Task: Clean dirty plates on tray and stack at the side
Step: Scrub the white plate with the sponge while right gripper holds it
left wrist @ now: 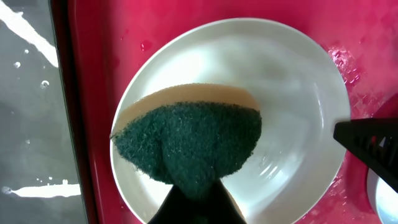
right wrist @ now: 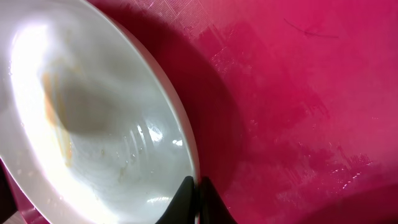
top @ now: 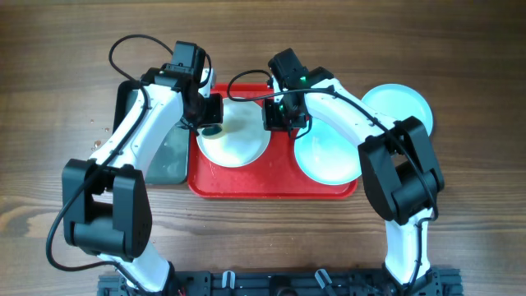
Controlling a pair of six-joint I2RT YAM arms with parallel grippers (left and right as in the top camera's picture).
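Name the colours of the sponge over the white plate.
The sponge: dark green scouring face, tan layer behind. Best seen in the left wrist view.

I see a robot lab bench: two arms [top: 136, 136] on a black rail [top: 271, 284] at a wooden counter [top: 477, 49].
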